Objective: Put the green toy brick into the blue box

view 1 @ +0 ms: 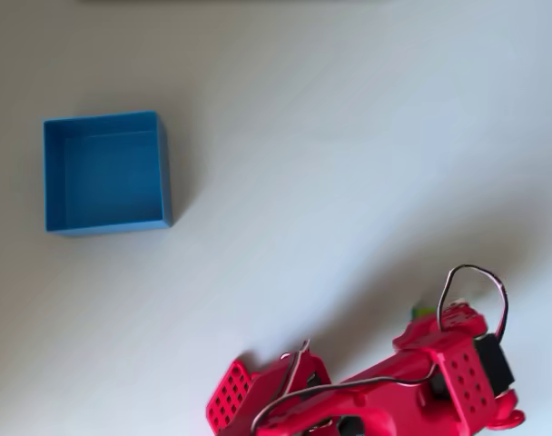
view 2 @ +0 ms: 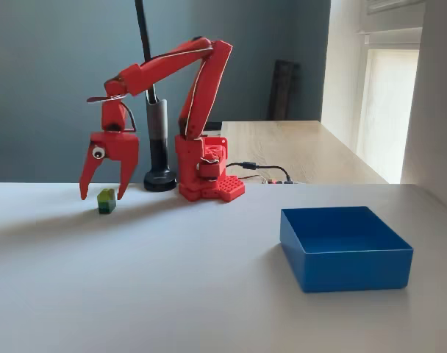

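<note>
The brick [view 2: 106,201] sits on the table [view 2: 172,287], upright, flat on its base; its long axis is hard to tell. The gripper [view 2: 102,193] hangs right over it, fingers spread wide, straddling without touching. The box [view 2: 345,254] lies well apart.

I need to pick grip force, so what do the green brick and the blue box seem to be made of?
The green toy brick looks like hard moulded plastic: lime above and dark green below, crisp edges; its finish is too small to judge. The blue box also looks like plastic: thin straight walls, uniform bright blue, a mostly matte surface. The open pincer hangs over the brick.
</note>
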